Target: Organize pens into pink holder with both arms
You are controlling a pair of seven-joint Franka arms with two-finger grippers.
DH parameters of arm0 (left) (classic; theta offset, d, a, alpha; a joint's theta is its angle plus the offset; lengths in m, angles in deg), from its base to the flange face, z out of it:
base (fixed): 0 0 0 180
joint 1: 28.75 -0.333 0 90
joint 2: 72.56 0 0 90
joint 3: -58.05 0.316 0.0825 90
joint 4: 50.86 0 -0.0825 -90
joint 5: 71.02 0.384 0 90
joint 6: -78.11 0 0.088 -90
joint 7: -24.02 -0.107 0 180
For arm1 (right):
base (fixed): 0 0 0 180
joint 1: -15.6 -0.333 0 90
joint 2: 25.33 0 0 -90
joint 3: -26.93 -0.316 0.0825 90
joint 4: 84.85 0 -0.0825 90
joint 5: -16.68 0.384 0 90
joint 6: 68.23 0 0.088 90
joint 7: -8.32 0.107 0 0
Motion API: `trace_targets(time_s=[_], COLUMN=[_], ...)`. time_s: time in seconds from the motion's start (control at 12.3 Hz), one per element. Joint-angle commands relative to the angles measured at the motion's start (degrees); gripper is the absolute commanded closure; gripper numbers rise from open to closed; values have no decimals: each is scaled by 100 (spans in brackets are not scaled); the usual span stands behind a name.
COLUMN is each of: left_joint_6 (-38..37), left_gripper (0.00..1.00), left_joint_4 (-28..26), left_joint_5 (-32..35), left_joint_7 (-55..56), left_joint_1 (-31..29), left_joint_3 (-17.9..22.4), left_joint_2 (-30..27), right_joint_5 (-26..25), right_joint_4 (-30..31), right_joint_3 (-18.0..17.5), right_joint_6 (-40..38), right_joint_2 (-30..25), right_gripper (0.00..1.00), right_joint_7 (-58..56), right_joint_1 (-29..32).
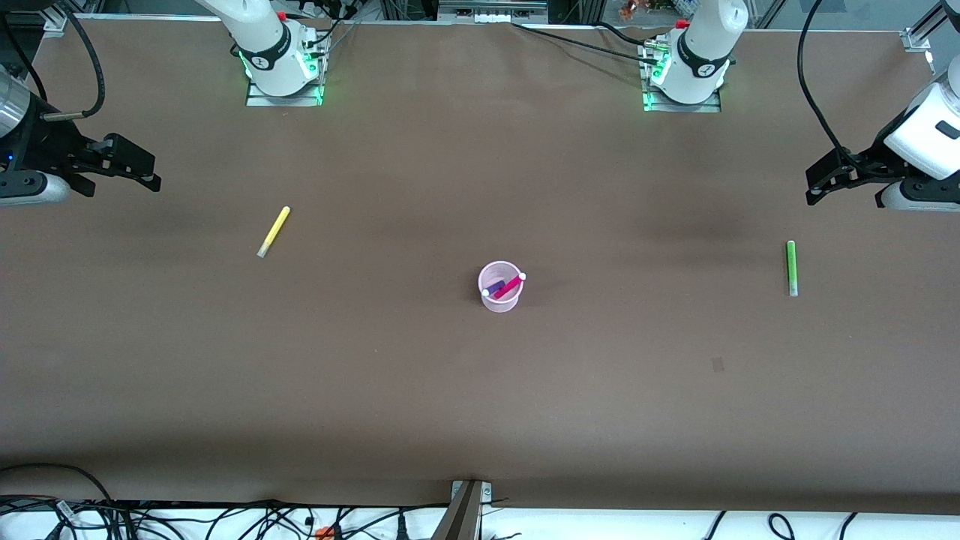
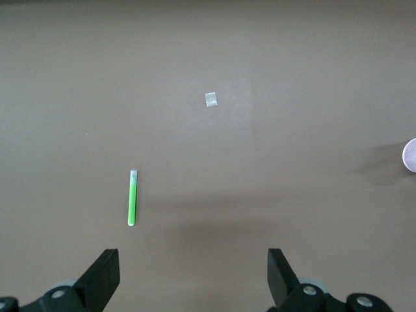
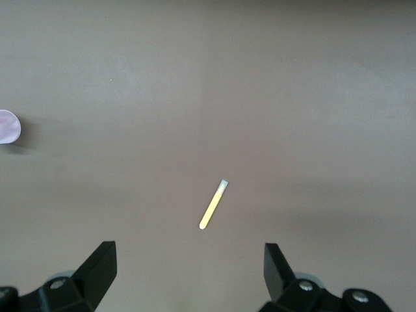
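Observation:
The pink holder (image 1: 500, 286) stands mid-table with the magenta pen (image 1: 511, 286) and the dark purple pen (image 1: 494, 288) leaning inside it. The yellow pen (image 1: 274, 231) lies flat toward the right arm's end; it also shows in the right wrist view (image 3: 213, 205). The green pen (image 1: 790, 268) lies flat toward the left arm's end; it also shows in the left wrist view (image 2: 132, 197). My left gripper (image 1: 812, 189) (image 2: 193, 276) is open and empty in the air at its end of the table. My right gripper (image 1: 154, 172) (image 3: 190, 273) is open and empty at its end.
A small pale patch (image 1: 718, 364) (image 2: 211, 99) lies on the brown table (image 1: 480, 390), nearer the front camera than the green pen. The holder's edge shows in the left wrist view (image 2: 410, 155) and the right wrist view (image 3: 8, 127). Cables run along the table's front edge.

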Motion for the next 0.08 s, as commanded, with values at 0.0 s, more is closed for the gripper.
trace_targets(time_s=[0.0], left_joint_6=[-169], left_gripper=[0], left_joint_4=[179], left_joint_5=[-8], left_joint_7=[77], left_joint_1=[-122], left_joint_3=[-112], left_joint_2=[40], right_joint_5=[-51], right_joint_4=[-87], right_joint_3=[-11], right_joint_6=[-30], right_joint_2=[16], right_gripper=[0], right_joint_7=[-7], right_joint_1=[-8])
